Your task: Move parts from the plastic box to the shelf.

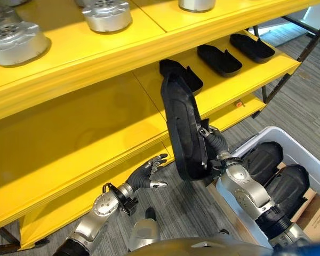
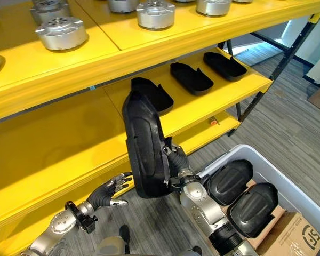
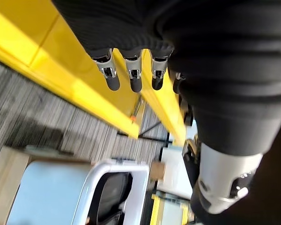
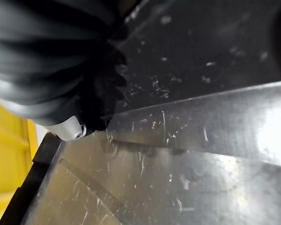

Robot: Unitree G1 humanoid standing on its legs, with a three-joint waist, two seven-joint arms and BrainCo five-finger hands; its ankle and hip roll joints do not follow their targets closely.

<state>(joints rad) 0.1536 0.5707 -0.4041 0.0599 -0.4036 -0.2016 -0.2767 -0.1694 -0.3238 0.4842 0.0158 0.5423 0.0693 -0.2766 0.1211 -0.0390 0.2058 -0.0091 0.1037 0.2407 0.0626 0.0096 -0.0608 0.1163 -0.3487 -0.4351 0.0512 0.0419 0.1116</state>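
Note:
My right hand [image 1: 212, 142] is shut on a long black shell part [image 1: 180, 122], holding it upright on end in front of the yellow shelf's middle level [image 1: 96, 122]. Its scratched black surface [image 4: 201, 140] fills the right wrist view. Three more such parts [image 1: 218, 58] lie further right on that level. The white plastic box [image 1: 296, 145] sits on the floor at lower right with two black parts [image 1: 264, 159] in it. Low by the shelf's bottom edge, my left hand [image 1: 147, 174] hangs open and empty, its fingers [image 3: 131, 77] straight.
Silver round parts [image 1: 106, 15] stand on the top shelf level. A brown cardboard box [image 2: 298, 237] sits beside the plastic box. Black diagonal shelf braces [image 1: 288, 69] stand at the right end. Grey carpet lies beyond.

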